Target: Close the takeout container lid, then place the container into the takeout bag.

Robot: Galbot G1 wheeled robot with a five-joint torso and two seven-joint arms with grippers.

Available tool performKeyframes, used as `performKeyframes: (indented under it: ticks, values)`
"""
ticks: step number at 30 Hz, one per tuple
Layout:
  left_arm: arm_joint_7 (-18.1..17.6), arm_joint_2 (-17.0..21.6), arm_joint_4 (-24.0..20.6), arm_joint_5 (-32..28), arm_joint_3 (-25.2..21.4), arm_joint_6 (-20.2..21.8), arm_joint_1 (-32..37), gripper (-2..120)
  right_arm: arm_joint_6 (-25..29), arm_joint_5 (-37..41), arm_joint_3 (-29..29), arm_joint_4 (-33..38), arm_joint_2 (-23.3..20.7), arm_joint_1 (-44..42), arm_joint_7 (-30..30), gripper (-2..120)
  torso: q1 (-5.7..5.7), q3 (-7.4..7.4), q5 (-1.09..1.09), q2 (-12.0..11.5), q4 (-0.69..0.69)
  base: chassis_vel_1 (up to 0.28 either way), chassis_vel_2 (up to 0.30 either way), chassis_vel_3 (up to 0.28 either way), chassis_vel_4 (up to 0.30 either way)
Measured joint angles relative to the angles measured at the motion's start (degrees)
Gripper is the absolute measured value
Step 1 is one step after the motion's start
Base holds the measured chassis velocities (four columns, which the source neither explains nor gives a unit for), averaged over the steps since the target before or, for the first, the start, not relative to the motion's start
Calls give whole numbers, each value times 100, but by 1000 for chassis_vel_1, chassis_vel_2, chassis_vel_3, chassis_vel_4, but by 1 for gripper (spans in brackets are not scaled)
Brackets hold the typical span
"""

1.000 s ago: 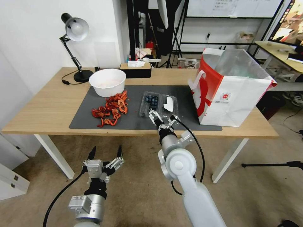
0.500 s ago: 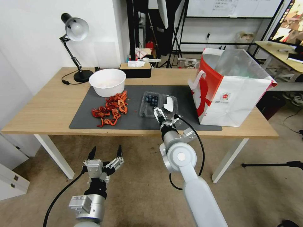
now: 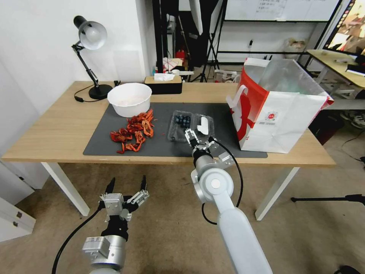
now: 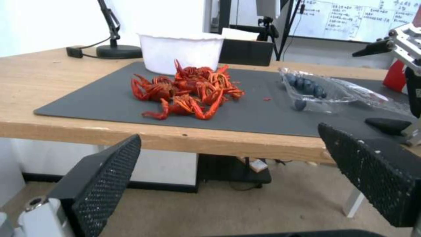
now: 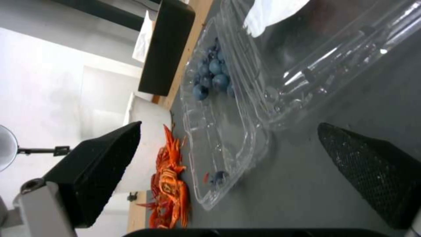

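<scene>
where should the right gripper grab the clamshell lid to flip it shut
Probably the lid's free long edge, the one facing the takeout bag, reached from the table's near side. The takeout container lies open and flat, hinge down the middle, blueberries in the left half, so that outer edge swings farthest. The right gripper hovers open at the near end; the left gripper sits parked low.
</scene>
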Motion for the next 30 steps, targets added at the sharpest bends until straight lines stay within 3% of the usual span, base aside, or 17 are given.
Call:
performKeyframes:
  ticks: [30]
  values:
    - [-20, -6, 43, -24, -6, -36, 18, 100, 55, 125, 136, -207, 17, 246, 8, 100, 0, 0, 0, 0, 0, 0, 0, 0, 0]
